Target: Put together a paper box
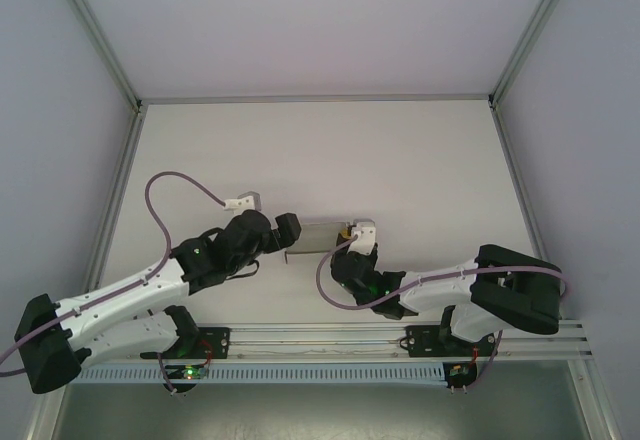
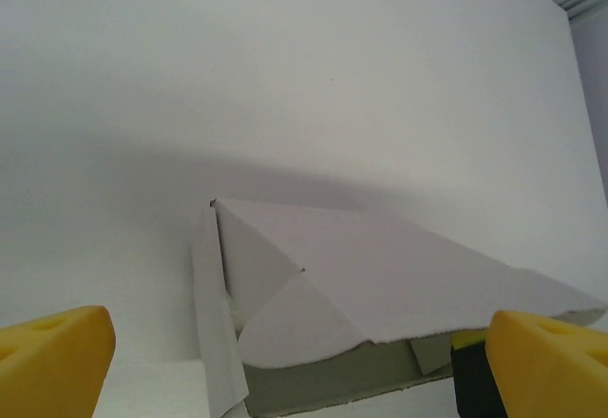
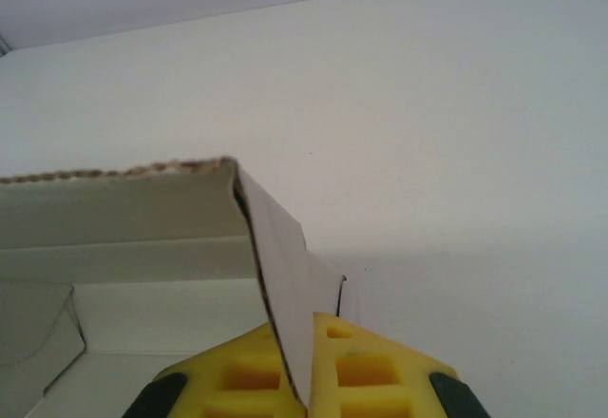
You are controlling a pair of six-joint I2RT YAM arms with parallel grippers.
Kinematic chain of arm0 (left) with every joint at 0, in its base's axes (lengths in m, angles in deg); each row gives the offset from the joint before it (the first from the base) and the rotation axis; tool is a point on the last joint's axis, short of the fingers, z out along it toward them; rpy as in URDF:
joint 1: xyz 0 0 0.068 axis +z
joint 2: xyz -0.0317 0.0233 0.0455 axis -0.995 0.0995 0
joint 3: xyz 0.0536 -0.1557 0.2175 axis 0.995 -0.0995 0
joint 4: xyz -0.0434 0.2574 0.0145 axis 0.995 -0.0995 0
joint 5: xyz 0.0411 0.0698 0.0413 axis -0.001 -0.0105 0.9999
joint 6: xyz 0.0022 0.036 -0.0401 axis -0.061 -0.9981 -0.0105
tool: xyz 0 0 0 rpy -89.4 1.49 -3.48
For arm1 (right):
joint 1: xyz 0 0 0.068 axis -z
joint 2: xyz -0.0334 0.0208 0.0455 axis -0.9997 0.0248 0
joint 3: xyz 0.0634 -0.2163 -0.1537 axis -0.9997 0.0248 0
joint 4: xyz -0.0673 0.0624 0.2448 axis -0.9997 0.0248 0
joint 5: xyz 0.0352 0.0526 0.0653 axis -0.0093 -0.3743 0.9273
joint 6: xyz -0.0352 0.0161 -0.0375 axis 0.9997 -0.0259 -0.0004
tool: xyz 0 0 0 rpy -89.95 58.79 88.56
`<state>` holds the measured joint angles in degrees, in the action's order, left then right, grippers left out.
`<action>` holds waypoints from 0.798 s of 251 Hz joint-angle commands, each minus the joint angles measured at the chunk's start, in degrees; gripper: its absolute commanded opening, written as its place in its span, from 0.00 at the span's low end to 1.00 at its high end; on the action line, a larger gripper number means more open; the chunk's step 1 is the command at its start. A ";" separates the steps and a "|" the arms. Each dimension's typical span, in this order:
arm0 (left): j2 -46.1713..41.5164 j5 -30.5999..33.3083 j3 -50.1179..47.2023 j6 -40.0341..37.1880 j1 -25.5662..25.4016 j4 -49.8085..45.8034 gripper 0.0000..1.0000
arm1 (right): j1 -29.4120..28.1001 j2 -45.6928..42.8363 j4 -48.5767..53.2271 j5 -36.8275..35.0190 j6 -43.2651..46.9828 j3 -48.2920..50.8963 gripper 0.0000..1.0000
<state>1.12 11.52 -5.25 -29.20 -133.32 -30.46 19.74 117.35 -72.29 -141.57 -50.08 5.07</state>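
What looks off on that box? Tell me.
The paper box is half-folded: one flap lies slanted across its open top, edge wavy, and the wall adjoining the one the right fingers pinch has a ragged top edge.

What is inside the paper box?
Only bare card walls and a folded flap show inside the paper box. The floor nearest the right gripper, which pinches one wall, is covered by its fingers.
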 commanded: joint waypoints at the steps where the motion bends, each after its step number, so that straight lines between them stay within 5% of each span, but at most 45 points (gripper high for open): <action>1: 0.33 0.09 3.16 1.46 1.98 -3.30 1.00 | -1.12 -0.74 5.13 0.93 0.38 0.20 0.08; 50: 5.25 -9.10 -0.48 3.82 9.56 2.57 1.00 | -1.80 -1.43 5.56 0.66 0.53 0.34 0.09; 132: 13.43 -14.67 -5.99 4.76 9.81 14.21 1.00 | -3.79 -1.50 10.87 1.35 -0.13 -1.78 0.15; 200: 16.50 -15.52 -11.11 4.58 9.81 21.08 0.74 | -6.39 -3.15 19.35 2.48 -6.36 -1.70 0.24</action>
<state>16.16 -3.61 -13.75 -24.74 -123.90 -13.92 14.67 116.04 -58.68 -139.43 -52.55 3.95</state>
